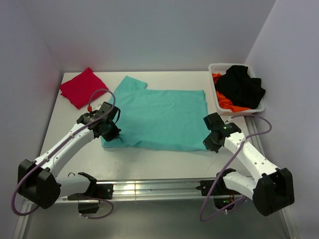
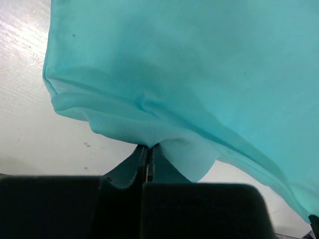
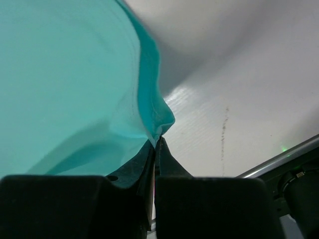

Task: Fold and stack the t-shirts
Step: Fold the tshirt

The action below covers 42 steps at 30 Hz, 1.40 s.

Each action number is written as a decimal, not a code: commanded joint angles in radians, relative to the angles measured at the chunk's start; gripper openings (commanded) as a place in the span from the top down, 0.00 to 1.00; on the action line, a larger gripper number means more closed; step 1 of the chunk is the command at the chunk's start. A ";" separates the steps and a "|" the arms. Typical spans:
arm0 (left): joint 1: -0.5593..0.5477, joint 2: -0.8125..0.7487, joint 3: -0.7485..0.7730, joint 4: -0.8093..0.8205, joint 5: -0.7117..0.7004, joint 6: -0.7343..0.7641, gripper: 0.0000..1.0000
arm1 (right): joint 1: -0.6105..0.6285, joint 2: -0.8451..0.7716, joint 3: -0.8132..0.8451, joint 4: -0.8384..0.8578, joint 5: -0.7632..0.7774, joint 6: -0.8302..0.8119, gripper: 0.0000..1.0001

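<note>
Done: red t-shirt [image 1: 82,87] lies folded, far left
In hand: teal t-shirt [image 1: 159,117] spread flat at centre, apparently mid-fold
Left gripper [image 2: 148,151]: jaws pinching its near-left corner
Right gripper [image 3: 157,143]: jaws pinching its near-right corner
Remaining: finish the folds, stack teal on red

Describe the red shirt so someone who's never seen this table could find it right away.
Look at the white table, then its far left corner. A crimson-red t-shirt lies there, folded into a small square. Unlike the teal-green t-shirt spread mid-table, it is small, red and compact.
</note>
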<state>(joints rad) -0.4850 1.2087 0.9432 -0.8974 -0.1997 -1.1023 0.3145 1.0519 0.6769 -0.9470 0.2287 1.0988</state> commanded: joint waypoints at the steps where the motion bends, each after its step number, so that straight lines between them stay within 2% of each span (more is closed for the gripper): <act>1: 0.025 0.025 0.097 -0.020 0.026 0.053 1.00 | 0.000 0.009 0.108 -0.064 0.054 -0.025 1.00; 11: 0.152 0.201 0.267 0.037 0.083 0.170 1.00 | -0.041 0.227 0.335 -0.041 0.083 -0.109 1.00; 18: 0.253 0.461 0.494 0.071 0.141 0.291 1.00 | -0.109 0.476 0.582 -0.001 0.084 -0.180 1.00; 19: 0.263 0.501 0.521 0.078 0.151 0.301 0.93 | -0.114 0.514 0.614 0.004 0.074 -0.198 1.00; 20: 0.284 0.590 0.549 0.100 0.189 0.314 0.58 | -0.127 0.602 0.653 -0.007 0.075 -0.198 0.96; 21: 0.296 0.642 0.618 0.097 0.192 0.331 0.44 | -0.136 0.650 0.729 -0.012 0.070 -0.203 0.87; 22: 0.313 0.696 0.669 0.080 0.210 0.325 0.03 | -0.146 0.699 0.777 -0.022 0.054 -0.212 0.35; 23: 0.345 0.782 0.721 0.052 0.244 0.329 0.01 | -0.169 0.799 0.832 -0.044 0.040 -0.217 0.14; 24: 0.358 0.813 0.823 0.037 0.247 0.326 0.00 | -0.178 0.847 0.960 -0.109 0.037 -0.223 0.00; 27: 0.381 0.847 0.981 0.003 0.249 0.328 0.01 | -0.183 0.961 1.194 -0.237 0.061 -0.232 0.00; 30: 0.384 0.809 1.034 -0.017 0.235 0.334 0.01 | -0.178 0.930 1.257 -0.237 0.072 -0.254 0.00; 34: 0.384 0.706 0.927 -0.017 0.220 0.335 0.00 | -0.176 0.832 1.215 -0.225 0.064 -0.303 0.00; 37: 0.384 0.579 0.746 0.009 0.210 0.323 0.01 | -0.175 0.739 1.063 -0.165 0.043 -0.338 0.00; 38: 0.382 0.505 0.696 0.017 0.204 0.320 0.01 | -0.172 0.661 1.008 -0.139 0.032 -0.344 0.00; 42: 0.378 0.329 0.395 0.054 0.204 0.291 0.01 | -0.172 0.475 0.694 0.011 -0.083 -0.384 0.02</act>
<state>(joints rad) -0.1020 1.6344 1.4906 -0.8562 0.0101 -0.7990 0.1371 1.6203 1.5085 -1.0321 0.2138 0.7624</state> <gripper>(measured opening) 0.994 0.982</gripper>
